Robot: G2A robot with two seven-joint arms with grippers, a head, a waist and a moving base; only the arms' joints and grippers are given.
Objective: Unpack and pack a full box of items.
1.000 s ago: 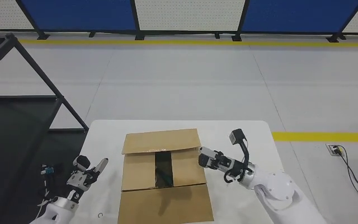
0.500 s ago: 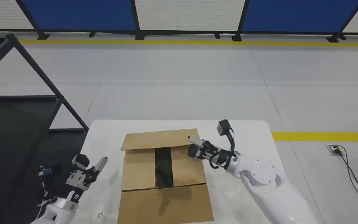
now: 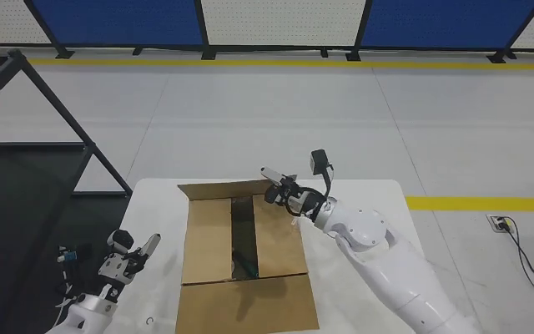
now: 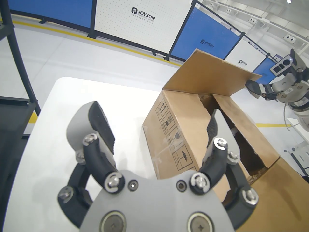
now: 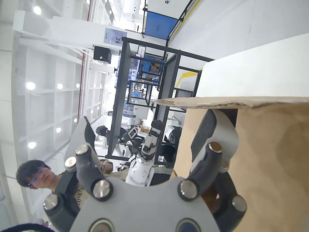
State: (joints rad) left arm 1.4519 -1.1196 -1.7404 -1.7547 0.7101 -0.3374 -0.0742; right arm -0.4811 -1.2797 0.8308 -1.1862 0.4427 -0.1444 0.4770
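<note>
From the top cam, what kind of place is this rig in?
Likely an industrial test hall or robot lab: blue and white partition panels, yellow floor line, white table with a cardboard box.

White arms (image 3: 380, 246) carry black cables (image 3: 328, 182); the grey left pincer (image 4: 155, 118) has black pads (image 4: 101, 121).

The left gripper (image 4: 154, 121) hangs above the white table (image 4: 72, 102), its two padded fingers (image 4: 101, 121) spread wide with nothing between them. Just beyond them stands a cardboard box (image 4: 173, 131) with handling symbols on its side. Its far flap (image 4: 207, 73) is tilted upward, and a dark gap shows between the two inner flaps. The right gripper (image 4: 253, 88) sits just beside the raised flap's corner. Blue and white partition panels (image 4: 135, 20) and a yellow floor line (image 4: 72, 34) run behind.
</note>
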